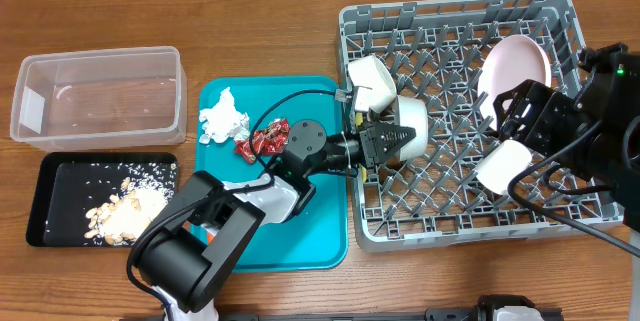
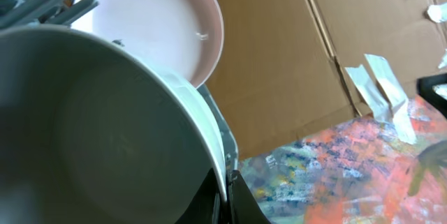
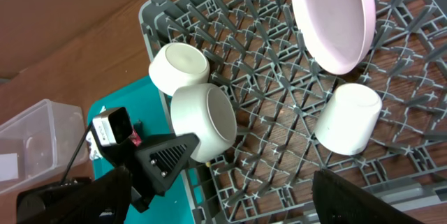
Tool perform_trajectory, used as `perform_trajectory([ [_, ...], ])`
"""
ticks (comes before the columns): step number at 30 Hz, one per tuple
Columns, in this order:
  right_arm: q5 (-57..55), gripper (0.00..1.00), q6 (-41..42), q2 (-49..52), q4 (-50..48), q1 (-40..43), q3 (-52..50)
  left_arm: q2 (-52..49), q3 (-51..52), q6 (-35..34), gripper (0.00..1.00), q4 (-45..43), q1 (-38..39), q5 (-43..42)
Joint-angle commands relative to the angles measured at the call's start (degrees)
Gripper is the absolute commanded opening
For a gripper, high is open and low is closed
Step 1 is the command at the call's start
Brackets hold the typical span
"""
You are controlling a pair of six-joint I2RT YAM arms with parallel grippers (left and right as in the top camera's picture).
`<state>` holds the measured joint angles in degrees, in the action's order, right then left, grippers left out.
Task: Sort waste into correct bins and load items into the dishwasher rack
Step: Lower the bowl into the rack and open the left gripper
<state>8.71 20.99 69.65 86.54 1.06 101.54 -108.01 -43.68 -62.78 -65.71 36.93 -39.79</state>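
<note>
Dishwasher rack [image 1: 455,9]: we count four pieces in it. A pinkish plate [image 1: 515,69] stands on edge among the pegs at the rack's top right corner in the overhead view. A cream bowl [image 1: 372,81] lies tilted, base showing, at the rack's top left corner. Just beside it, along the rack's left side, is a second bowl [image 1: 412,121] with its mouth turned sideways. The left gripper [image 1: 392,141] is clamped on its rim. A third bowl [image 1: 502,166] sits bottom up, right of the rack's centre.

Right gripper [image 1: 505,121]: over the rack's right half, jaws wide apart, holding nothing.

Against the rack's left wall we note the teal tray [image 1: 300,231], carrying a crumpled napkin [image 1: 222,116] and a foil wrapper [image 1: 265,139]. Further left of the rack are a black tray [image 1: 50,176] with beige food scraps [image 1: 125,211] and a clear tub [image 1: 100,61]
</note>
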Motion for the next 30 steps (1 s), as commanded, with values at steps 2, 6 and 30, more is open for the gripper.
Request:
perform_trajectory([
  [2,-1.20,0.86,-0.15,-0.22,0.15,0.20,0.11,-0.35,0.33,1.51,0.04,2.40,0.17,-1.11],
  [6,-1.20,0.86,-0.13,-0.22,0.13,0.20,0.11,-0.35,0.35,1.46,0.04,1.77,0.17,-1.14],
  [30,-1.84,0.87,-0.15,-0.22,0.13,0.20,0.11,-0.31,0.55,-5.55,0.04,-2.05,-1.29,-3.23],
])
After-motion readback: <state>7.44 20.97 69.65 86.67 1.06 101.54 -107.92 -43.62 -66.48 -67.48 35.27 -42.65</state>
